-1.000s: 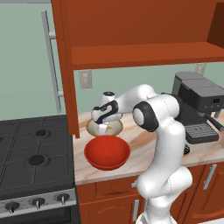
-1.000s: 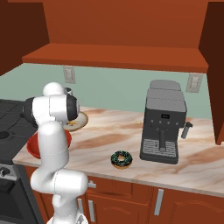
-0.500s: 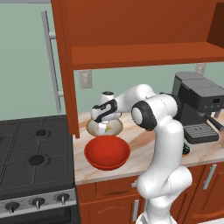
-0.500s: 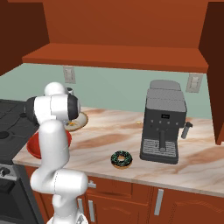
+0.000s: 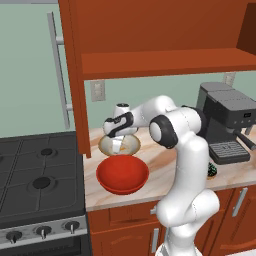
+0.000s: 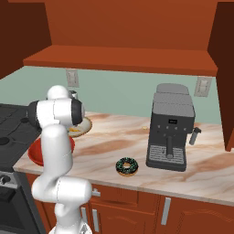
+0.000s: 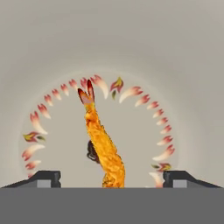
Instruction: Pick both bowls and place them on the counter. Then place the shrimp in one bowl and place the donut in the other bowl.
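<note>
Desk [image 6: 137, 141]: flat marbled beige-brown stone slab over reddish-brown wood cabinets. Black stove top [image 5: 35, 180] butts its left end, matte, with round burners. Boxy dark-grey coffee machine [image 6: 171, 132] stands well off to the right of the fingers, hard-edged, with a slotted drip tray.

Red bowl [image 5: 122, 173]: glossy, wide, shallow, round, sitting on the desk just in front of and below the fingers, near the desk's front edge. Nothing visible inside it.

Cream bowl [image 5: 120, 145]: shallow, round, matte, tan rim, directly under the fingers and just behind the red bowl; rims look close, can't tell if they touch. In the hand view its smooth floor carries a ring of small red-orange flame-shaped marks.

Donut [image 6: 127, 166]: ring shape, dark icing with coloured sprinkles, flat on the desk well to the right of the fingers, in front of the coffee machine, apart from both bowls.

Gripper [image 5: 118, 145] points down into the cream bowl. Fingers [image 7: 43, 178] are spread wide apart, gripping nothing.

Shrimp [image 7: 101, 144]: slim curved orange piece, mottled surface, forked dark-red tail. It lies on the cream bowl's floor between the two fingers, touching neither.
</note>
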